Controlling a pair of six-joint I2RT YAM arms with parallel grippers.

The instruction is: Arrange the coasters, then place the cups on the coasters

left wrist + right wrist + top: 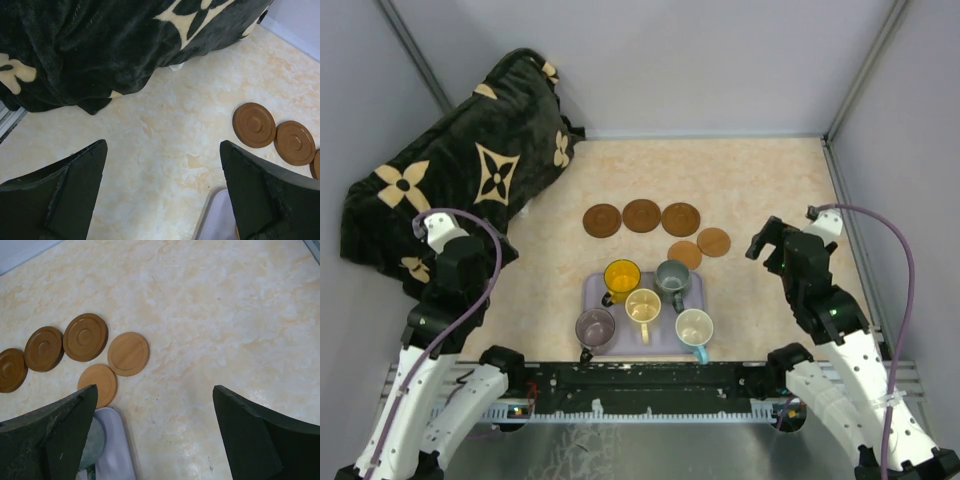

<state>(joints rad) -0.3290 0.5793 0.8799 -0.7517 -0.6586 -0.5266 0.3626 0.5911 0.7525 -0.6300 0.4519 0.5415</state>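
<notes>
Several brown round coasters lie flat mid-table: three dark ones in a row [641, 215] and two lighter ones [713, 241] just right of and below them. The cups stand close together on a lavender tray [591, 291]: yellow [621, 275], grey-green [672, 275], cream [642, 305], mauve [594, 327], and white with a blue handle [694, 327]. My left gripper [492, 250] [162, 145] hangs open over bare table left of the tray. My right gripper [767, 240] [155, 390] hangs open right of the tray, holding nothing. The right wrist view shows the coasters [128, 353] ahead and to the left.
A black blanket with cream flower motifs [470, 150] [100, 45] is heaped at the back left, close to my left arm. Grey walls enclose the table on three sides. The tray's corner [115, 450] shows by my right gripper's left finger.
</notes>
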